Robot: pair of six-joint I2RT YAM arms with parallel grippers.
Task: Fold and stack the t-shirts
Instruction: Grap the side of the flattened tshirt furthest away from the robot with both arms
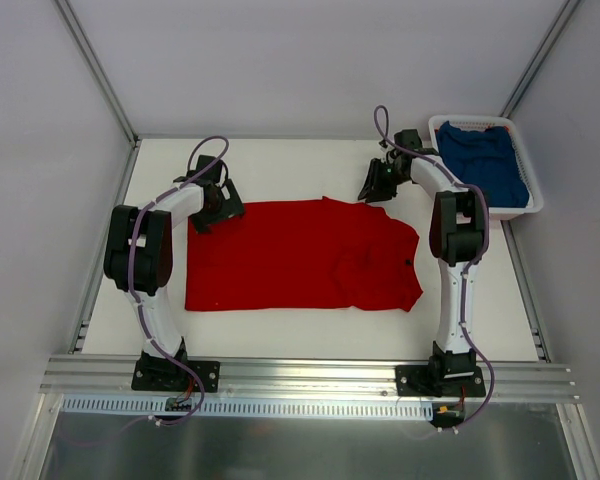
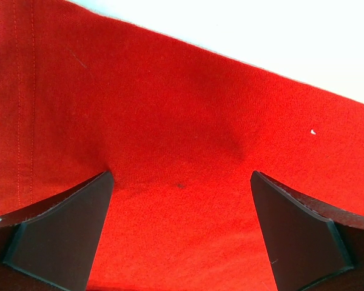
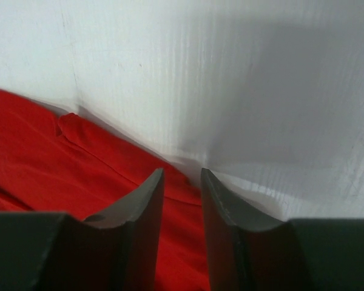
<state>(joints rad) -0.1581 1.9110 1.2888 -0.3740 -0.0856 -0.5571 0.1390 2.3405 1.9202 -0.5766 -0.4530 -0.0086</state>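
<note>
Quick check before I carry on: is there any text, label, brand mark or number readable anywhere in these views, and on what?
No readable text in any view.
Bright red cloth t-shirt: plain, no print or tag showing.
Deep blue t-shirt in the white slatted plastic basket: no print showing.
White and black robot arms: no legible marking.

No readable text, labels or numbers, red t-shirt (image 1: 280, 260) and blue t-shirt (image 1: 485, 165) unprinted

The left gripper (image 1: 218, 208) hides one corner of the red t-shirt (image 1: 300, 255).
</note>
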